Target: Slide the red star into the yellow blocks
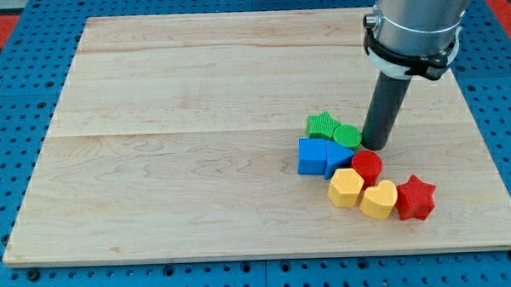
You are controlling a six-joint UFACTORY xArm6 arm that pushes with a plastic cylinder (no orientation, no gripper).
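Crowding the table [154, 164], our blocks sit packed, view's left to right: blue cube [310, 155], green star [322, 124], blue triangle [336, 156], green cylinder [347, 136], yellow hexagon [346, 187], red cylinder [367, 166], yellow heart [378, 199], and the red star [415, 197], already touching that heart. We carry no gripper; my tip [376, 144] stands just beside the green cylinder, so any sweep risks scattering neighbours.

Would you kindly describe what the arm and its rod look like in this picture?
The arm shows as a smooth, silver-grey cylinder at the view's top right, ringed near its bottom by a black band over a white collar. Below hangs a straight, round, matte black rod ending in my tip. No cables, labels or markings show, and there is no claw.
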